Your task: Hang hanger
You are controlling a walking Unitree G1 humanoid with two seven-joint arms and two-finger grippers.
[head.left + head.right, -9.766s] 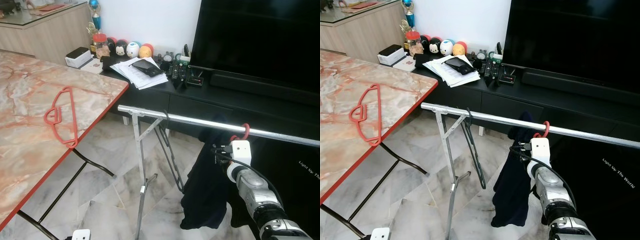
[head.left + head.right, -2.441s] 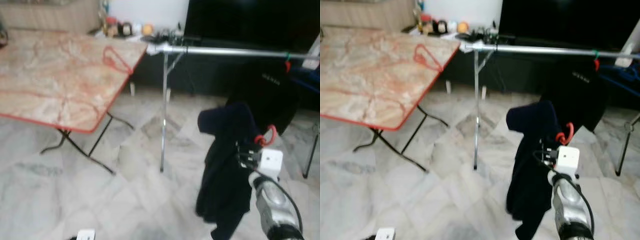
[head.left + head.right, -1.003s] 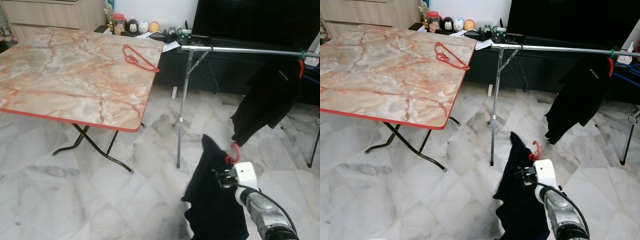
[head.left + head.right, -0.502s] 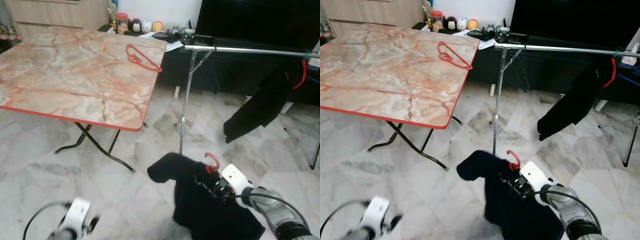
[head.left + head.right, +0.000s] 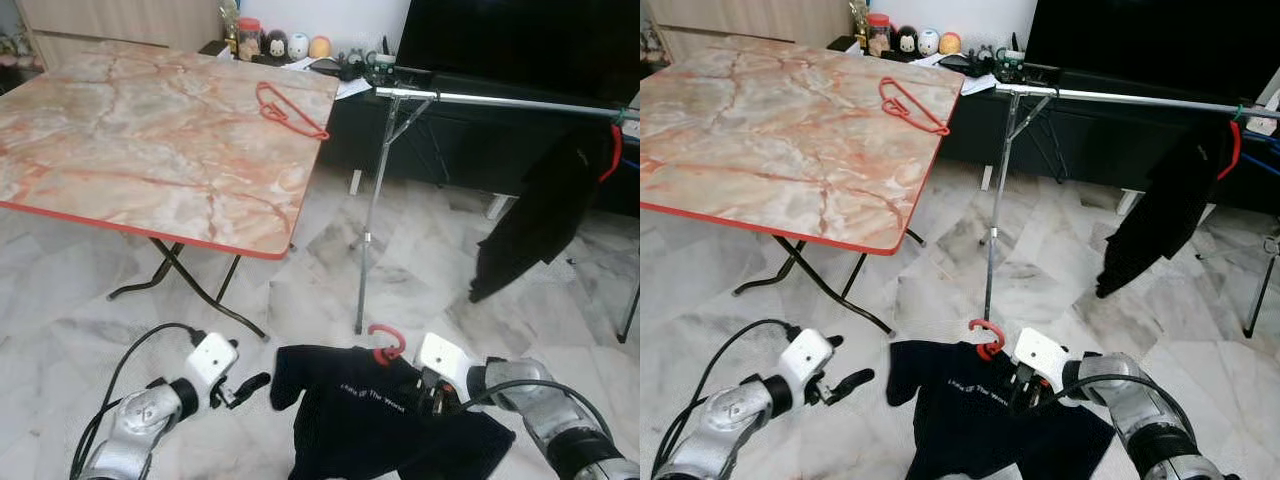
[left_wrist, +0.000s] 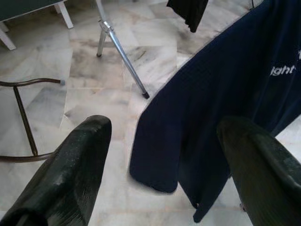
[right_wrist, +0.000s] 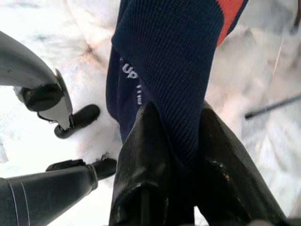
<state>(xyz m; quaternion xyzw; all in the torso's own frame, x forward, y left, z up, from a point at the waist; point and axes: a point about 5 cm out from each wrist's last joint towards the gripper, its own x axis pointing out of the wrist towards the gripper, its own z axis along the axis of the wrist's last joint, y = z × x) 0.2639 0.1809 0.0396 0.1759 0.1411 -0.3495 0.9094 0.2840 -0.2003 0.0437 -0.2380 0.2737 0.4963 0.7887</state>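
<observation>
**Inspector:** At this moment your right gripper, low and right of centre in the head view, was clamped on the dark navy shirt at the shoulder of its red hanger. The right wrist view showed both fingers pressed against a fold of the knit, with the orange-red of the hanger at the top edge. The hook stood just above and to the left of that gripper, curling upward.

**Operator:** And the left?

**Inspector:** Your left gripper sat in the lower left of the frame, fingers spread apart and holding nothing. Its wrist view looked across the gap straight at the shirt's sleeve and hem. It was near the cloth's left edge but apart from it.

**Operator:** Where did the rail lie from the hanger?

**Inspector:** The silver rail ran across the upper right of the frame, its long axis left to right, well above and beyond the hook. A black garment hung on another red hanger at its far right end; the stretch left of that looked free, though I could not be certain from this angle. You should note the hook had to rise and travel away from you, and the right arm, which held the load, was the nearer one to the rail. A spare red hanger lay on the marble table, upper left, and was not involved.
</observation>
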